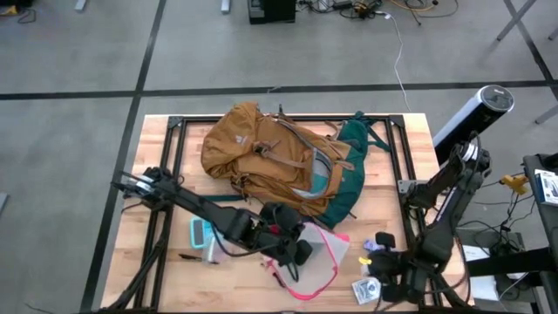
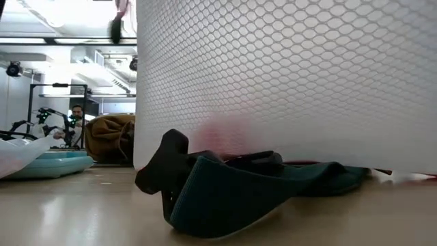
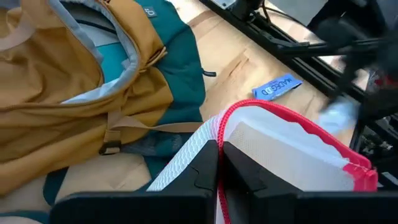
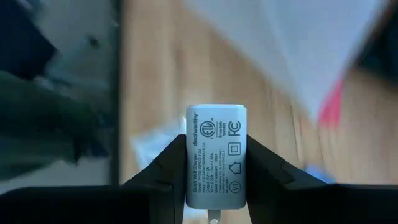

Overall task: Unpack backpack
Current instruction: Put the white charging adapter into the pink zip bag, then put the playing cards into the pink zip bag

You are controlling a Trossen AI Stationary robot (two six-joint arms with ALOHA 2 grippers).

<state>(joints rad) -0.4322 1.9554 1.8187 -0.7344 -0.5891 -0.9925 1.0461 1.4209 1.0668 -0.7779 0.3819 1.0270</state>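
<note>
High view: the backpack lies open mid-worktop, clear of my hands near the front edge, so emptied items land apart from it. Left wrist view: my left hand is pinched shut on the mesh pouch, holding its mouth up. Right wrist view: my right hand clamps the white charger upright.

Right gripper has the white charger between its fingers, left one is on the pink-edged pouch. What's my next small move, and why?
Probably bring the right gripper to the pouch and let go: its fingers already bracket the white charger near the table's front right corner. Keep the left gripper pinching the pouch's pink edge.
</note>
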